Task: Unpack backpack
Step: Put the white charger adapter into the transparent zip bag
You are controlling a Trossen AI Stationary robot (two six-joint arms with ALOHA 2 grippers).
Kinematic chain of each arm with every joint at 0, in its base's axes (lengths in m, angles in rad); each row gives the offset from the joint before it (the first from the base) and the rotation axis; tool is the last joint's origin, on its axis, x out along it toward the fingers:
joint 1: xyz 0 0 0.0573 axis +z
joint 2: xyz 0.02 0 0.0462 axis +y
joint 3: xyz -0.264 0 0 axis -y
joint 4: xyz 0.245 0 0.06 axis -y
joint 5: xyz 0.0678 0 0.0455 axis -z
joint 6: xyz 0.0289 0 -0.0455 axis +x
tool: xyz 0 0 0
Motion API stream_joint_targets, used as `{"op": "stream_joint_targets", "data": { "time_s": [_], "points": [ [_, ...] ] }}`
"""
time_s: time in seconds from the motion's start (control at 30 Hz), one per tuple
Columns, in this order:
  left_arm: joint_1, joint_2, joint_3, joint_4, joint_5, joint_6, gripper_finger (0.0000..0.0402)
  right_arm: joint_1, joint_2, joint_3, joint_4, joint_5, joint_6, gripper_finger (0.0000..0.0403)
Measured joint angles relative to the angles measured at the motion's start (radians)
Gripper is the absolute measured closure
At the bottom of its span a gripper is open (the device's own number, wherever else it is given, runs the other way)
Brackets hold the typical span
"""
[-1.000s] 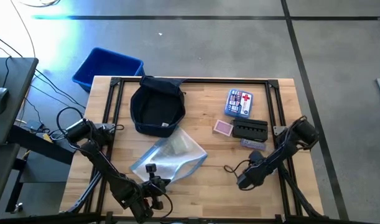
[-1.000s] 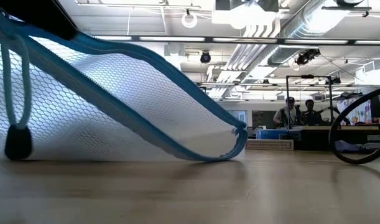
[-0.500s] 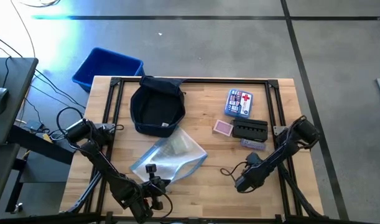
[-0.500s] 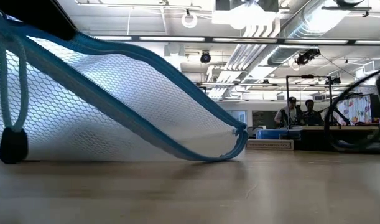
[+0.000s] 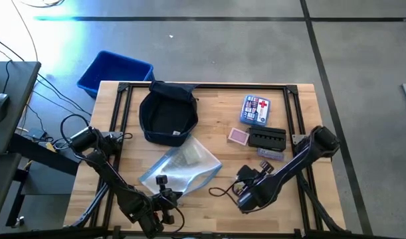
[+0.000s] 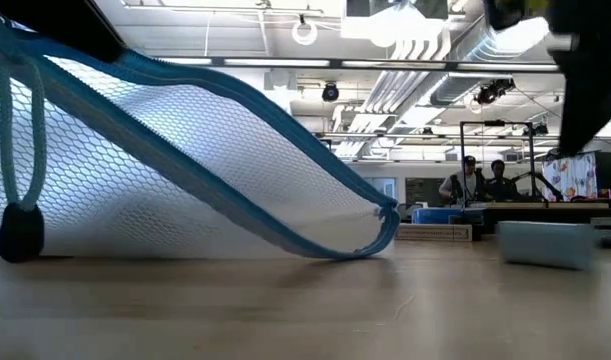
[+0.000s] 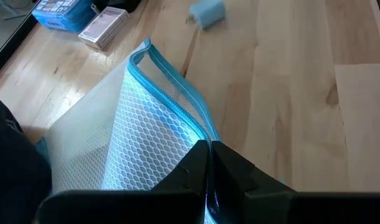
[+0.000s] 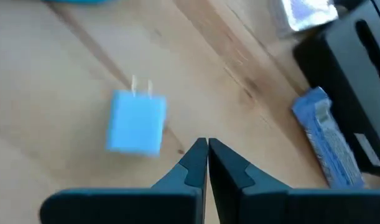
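**Bag open, things laid out**

The desk point(image 5: 209, 192) holds the open backpack point(image 5: 168, 116) at the back left. The mesh pouch point(image 5: 183, 166) lies in front, pinched by the left fingers point(image 7: 208, 163). The right fingers point(image 8: 206, 155) are closed, empty, above a blue plug point(image 8: 137, 121). Open wide before grabbing.

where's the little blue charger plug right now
The blue charger plug lies loose on the wooden table, just ahead of the shut right gripper, towards the table's front right and right of the clear mesh pouch.
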Motion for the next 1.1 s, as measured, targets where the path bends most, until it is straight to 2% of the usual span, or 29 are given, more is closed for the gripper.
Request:
{"op": "stream_joint_targets", "data": {
  "time_s": [0.1,0.17,0.37,0.47,0.57,0.73,0.83,0.9,1.0,1.1],
  "points": [
    [0.000,0.000,0.000,0.003,0.000,0.000,0.0402,-0.023,0.000,0.041,0.023,-0.027,-0.071,0.0376],
    [0.000,0.000,0.000,0.004,0.000,0.000,0.0402,-0.039,-0.001,0.048,0.102,-0.053,-0.161,0.0349],
    [0.000,0.000,0.000,0.007,0.001,0.000,0.0402,-0.074,0.014,0.048,0.336,-0.067,-0.431,0.0233],
    [0.000,0.000,0.000,0.006,0.002,0.000,0.0402,-0.104,0.039,0.048,0.354,-0.084,-0.412,0.0167],
    [0.000,0.000,0.000,0.006,0.002,0.000,0.0402,-0.140,0.078,0.048,0.355,-0.149,-0.399,0.0106],
    [0.000,0.000,0.000,0.006,0.014,0.000,0.0402,-0.192,0.153,0.048,0.336,-0.204,-0.424,0.0044],
    [0.000,0.000,0.000,0.006,0.018,0.000,0.0402,-0.211,0.184,0.048,0.329,-0.214,-0.447,0.0041],
    [0.000,0.000,0.000,0.006,0.018,0.001,0.0402,-0.216,0.195,0.048,0.331,-0.222,-0.460,0.0055],
    [0.000,0.000,0.000,0.006,0.019,0.001,0.0402,-0.219,0.196,0.048,0.339,-0.232,-0.465,0.0103],
    [0.000,0.000,0.000,0.006,0.019,0.001,0.0402,-0.214,0.196,0.048,0.342,-0.247,-0.445,0.0175]
  ]
}}
